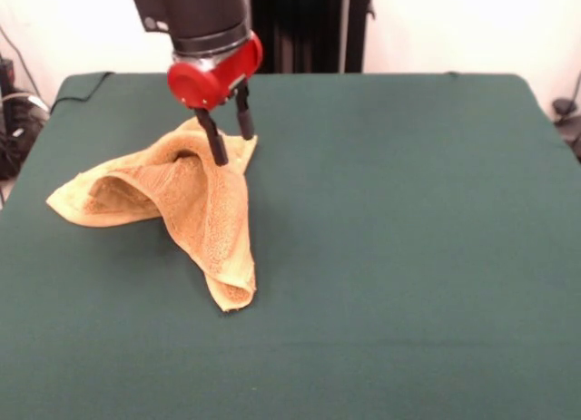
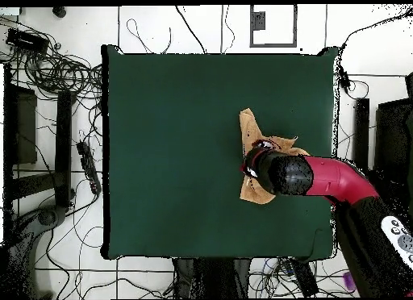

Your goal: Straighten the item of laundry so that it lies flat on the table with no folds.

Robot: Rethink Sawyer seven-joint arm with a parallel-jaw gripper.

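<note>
And there's the end effector (image 1: pixel 231 141), two thin black fingers under a red collar, standing wide apart and hovering above the raised middle of the small orange-tan terry towel (image 1: pixel 195 202). One finger hangs in the air above the peak; the other just behind the cloth's far edge. To me that looks like an open grip above the top layer, with no fabric clamped between the fingers.

The towel sits toward one side of the large bench covered in dark green cloth (image 1: pixel 408 257), well inside its edges. It's anything but flat: heaped into a tent, one flap trailing off to the side, another running toward the camera and curling over at its tip. That tenting is, I'd judge, why the arm is moving above the peak, since it's the handiest place to take hold and draw a layer outward.

From above, the red arm covers most of the towel (image 2: pixel 252 127), with only corners poking out. Plenty of open green all round to spread it.
</note>
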